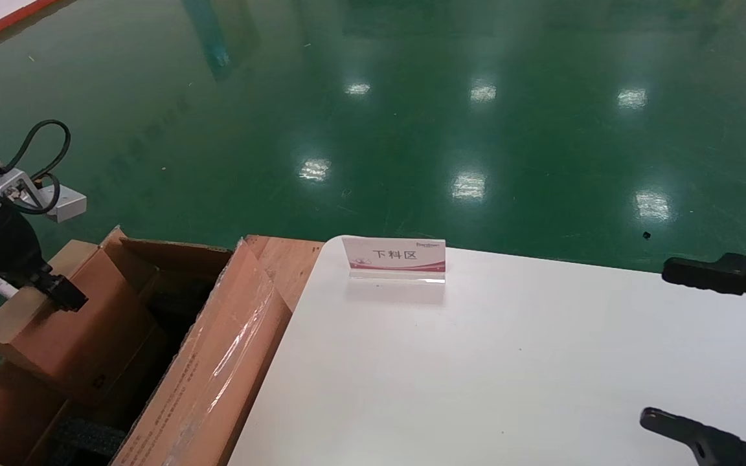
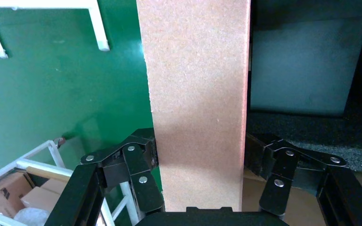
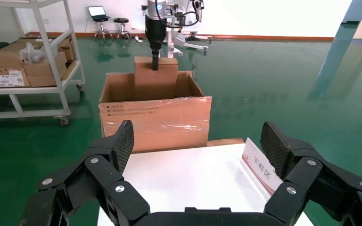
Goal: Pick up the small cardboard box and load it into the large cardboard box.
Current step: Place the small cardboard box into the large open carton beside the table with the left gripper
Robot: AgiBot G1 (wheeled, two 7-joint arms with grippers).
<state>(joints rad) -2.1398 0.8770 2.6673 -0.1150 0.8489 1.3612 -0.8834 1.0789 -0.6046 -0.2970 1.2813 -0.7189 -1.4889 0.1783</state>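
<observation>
My left gripper (image 1: 56, 291) is shut on the small cardboard box (image 1: 68, 336), plain and orange-brown. It holds the box by its upper edge, tilted, with the lower part down inside the large cardboard box (image 1: 217, 362). The upper part stands above the carton's rim. In the left wrist view the small box (image 2: 195, 94) sits between the fingers (image 2: 143, 150), with black foam (image 2: 306, 132) beyond it. The right wrist view shows the carton (image 3: 155, 117), the small box (image 3: 155, 77) and the left gripper (image 3: 154, 63) from across the table. My right gripper (image 1: 656, 342) is open and empty over the table's right side.
The white table (image 1: 476, 362) stands right of the carton, with a small sign stand (image 1: 395, 259) near its far edge. A wooden surface (image 1: 285, 259) lies between the carton and the table. A white rack with boxes (image 3: 28, 61) stands beyond the carton. Green floor surrounds everything.
</observation>
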